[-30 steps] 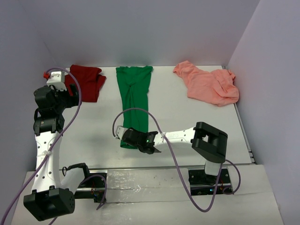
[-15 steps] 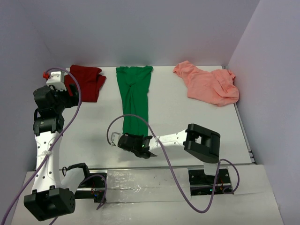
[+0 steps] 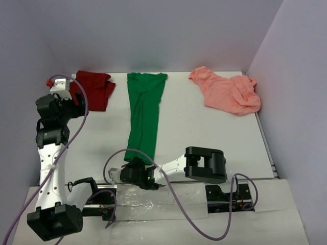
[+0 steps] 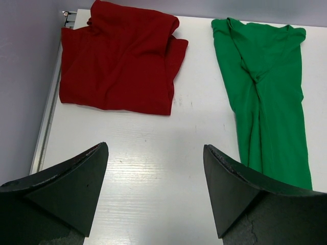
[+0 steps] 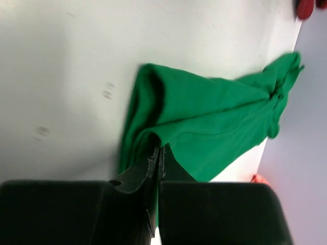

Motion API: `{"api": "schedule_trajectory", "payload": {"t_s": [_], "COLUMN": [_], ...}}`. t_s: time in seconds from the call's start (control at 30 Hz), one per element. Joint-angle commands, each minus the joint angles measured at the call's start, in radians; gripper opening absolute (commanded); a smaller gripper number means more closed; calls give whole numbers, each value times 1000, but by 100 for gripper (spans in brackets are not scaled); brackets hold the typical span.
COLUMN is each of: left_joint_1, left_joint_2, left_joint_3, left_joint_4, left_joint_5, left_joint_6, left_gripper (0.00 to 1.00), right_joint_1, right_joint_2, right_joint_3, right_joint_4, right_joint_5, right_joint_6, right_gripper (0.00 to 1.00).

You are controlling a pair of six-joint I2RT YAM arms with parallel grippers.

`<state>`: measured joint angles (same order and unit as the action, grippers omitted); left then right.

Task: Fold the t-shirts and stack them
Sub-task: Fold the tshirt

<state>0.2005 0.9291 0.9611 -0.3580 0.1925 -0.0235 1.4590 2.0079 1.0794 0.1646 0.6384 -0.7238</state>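
The bright green t-shirt (image 3: 144, 112) lies as a long narrow strip down the table's middle, also in the left wrist view (image 4: 271, 102). My right gripper (image 3: 137, 171) is shut on its near hem by the table's front edge; the cloth (image 5: 214, 117) bunches at the closed jaws (image 5: 159, 149). The dark red t-shirt (image 3: 94, 89) lies crumpled at the back left, also in the left wrist view (image 4: 120, 61). The salmon pink t-shirt (image 3: 225, 92) lies crumpled at the back right. My left gripper (image 4: 155, 146) is open and empty, held above bare table near the red shirt.
The white table (image 3: 204, 132) is walled by purple panels at the back and both sides. A metal rail (image 3: 153, 196) with the arm bases runs along the near edge. A purple cable (image 3: 168, 204) loops off the right arm.
My right gripper has dragged the green shirt's near end toward the front edge and to the left, stretching the shirt longer. The left arm has barely moved.
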Motion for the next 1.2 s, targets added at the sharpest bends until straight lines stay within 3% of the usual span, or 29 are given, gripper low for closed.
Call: {"api": "schedule_trajectory", "payload": {"t_s": [0.0,0.07,0.13,0.17,0.2,0.23,0.3,0.43,0.53,0.7,0.8,0.9,1.07,1.17], "left_joint_1": [14,16,17,19,20,22,25,30,34,36,36,30,-97,-205], "left_joint_2": [-16,-18,-16,-16,-16,-18,-18,-24,-32,-24,22,112,258,370], "left_joint_3": [11,11,10,10,8,7,4,-2,-10,-10,8,47,90,141], "left_joint_4": [31,30,30,27,28,28,30,30,33,54,45,21,27,-53], "left_joint_5": [27,30,35,35,35,36,42,44,48,93,192,385,400,424], "left_joint_6": [-18,-18,-18,-18,-18,-18,-18,-15,-16,-24,-18,3,71,137], "left_gripper": [84,84,84,84,84,84,84,84,84,84,84,84,84,84], "right_joint_1": [41,55,70,76,78,80,75,-11,-69,-303,-449,-560,-718,-790], "right_joint_2": [54,93,115,118,115,108,71,-58,-152,-288,-346,-432,-537,-569], "right_joint_3": [-4,-9,-38,-53,-88,-104,-86,0,31,138,194,203,223,223], "right_joint_4": [131,162,295,340,457,502,465,175,53,-149,-243,-293,-422,-477], "right_joint_5": [15,15,33,33,33,18,-8,-193,-268,-432,-529,-563,-682,-671], "right_joint_6": [-114,-159,-210,-262,-284,-308,-267,76,185,430,507,529,589,612], "right_gripper": [5,13,25,37,58,67,74,75,75,76,76,77,77,77]}}
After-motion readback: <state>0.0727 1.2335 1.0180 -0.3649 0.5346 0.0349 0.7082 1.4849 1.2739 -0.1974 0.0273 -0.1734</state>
